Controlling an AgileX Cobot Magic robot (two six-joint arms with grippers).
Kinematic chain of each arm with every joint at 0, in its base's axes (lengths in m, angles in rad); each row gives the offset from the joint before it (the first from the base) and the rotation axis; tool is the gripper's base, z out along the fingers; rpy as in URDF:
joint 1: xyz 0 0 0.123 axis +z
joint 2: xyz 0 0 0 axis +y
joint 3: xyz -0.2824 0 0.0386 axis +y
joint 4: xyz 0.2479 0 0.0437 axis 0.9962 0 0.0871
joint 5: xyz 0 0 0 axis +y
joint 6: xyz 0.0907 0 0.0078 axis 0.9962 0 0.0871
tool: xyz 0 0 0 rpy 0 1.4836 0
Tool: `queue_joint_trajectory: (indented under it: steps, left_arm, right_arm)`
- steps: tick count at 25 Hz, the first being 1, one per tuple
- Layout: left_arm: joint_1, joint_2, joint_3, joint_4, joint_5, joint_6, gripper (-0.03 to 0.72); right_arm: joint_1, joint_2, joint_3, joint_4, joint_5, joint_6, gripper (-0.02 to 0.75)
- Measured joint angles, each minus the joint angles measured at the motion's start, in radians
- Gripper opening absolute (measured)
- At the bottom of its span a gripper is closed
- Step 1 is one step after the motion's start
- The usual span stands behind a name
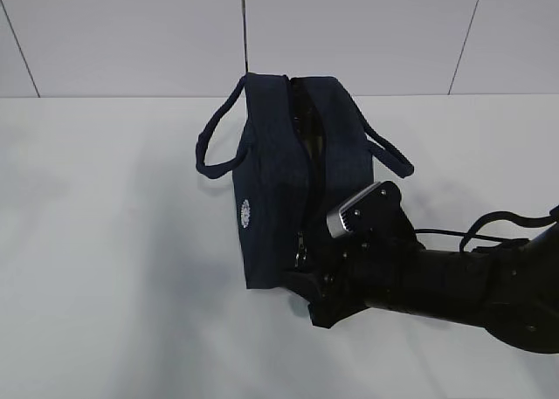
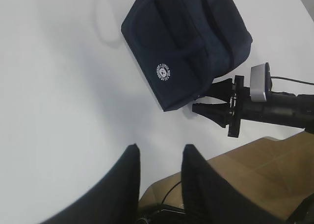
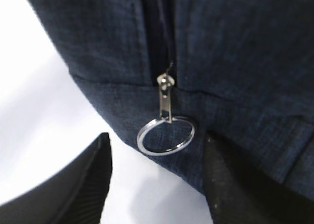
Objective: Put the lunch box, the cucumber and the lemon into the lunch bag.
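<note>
The dark navy lunch bag point(image 1: 271, 189) stands on the white table, its white round logo point(image 1: 245, 213) facing left. It also shows in the left wrist view point(image 2: 186, 42) and fills the right wrist view point(image 3: 235, 47). Its zipper runs along the top as a dark gap, and the metal ring pull point(image 3: 166, 135) hangs at the near end. My right gripper point(image 3: 158, 140) is open, one finger on each side of the ring without touching it; in the exterior view it point(image 1: 306, 285) is at the bag's near bottom corner. My left gripper point(image 2: 160, 148) is open and empty, well away from the bag. The lunch box, cucumber and lemon are out of view.
The bag's two loop handles point(image 1: 214, 141) hang out to either side. A brown surface point(image 2: 265, 175) lies beyond the table's edge under my left gripper, with a thin black cable point(image 2: 169, 189) there. A white wall point(image 1: 349, 32) stands behind the table.
</note>
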Motion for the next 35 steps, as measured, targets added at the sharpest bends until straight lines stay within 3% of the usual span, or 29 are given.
queue_joint_trajectory:
  steps: [14, 21, 25, 35]
  left_arm:
    - [0.0, 0.0, 0.0, 0.0, -0.003, 0.0, 0.208]
    - [0.0, 0.0, 0.0, 0.0, -0.007, 0.0, 0.208]
    - [0.0, 0.0, 0.0, 0.0, -0.007, 0.0, 0.208]
    - [0.0, 0.0, 0.0, -0.001, -0.007, 0.0, 0.208]
  right_arm:
    - [0.0, 0.0, 0.0, 0.098, -0.033, 0.079, 0.435]
    - [0.0, 0.0, 0.0, 0.115, -0.027, 0.079, 0.298]
    - [0.0, 0.0, 0.0, 0.115, -0.022, 0.079, 0.267]
    - [0.0, 0.0, -0.002, -0.008, -0.022, 0.079, 0.263]
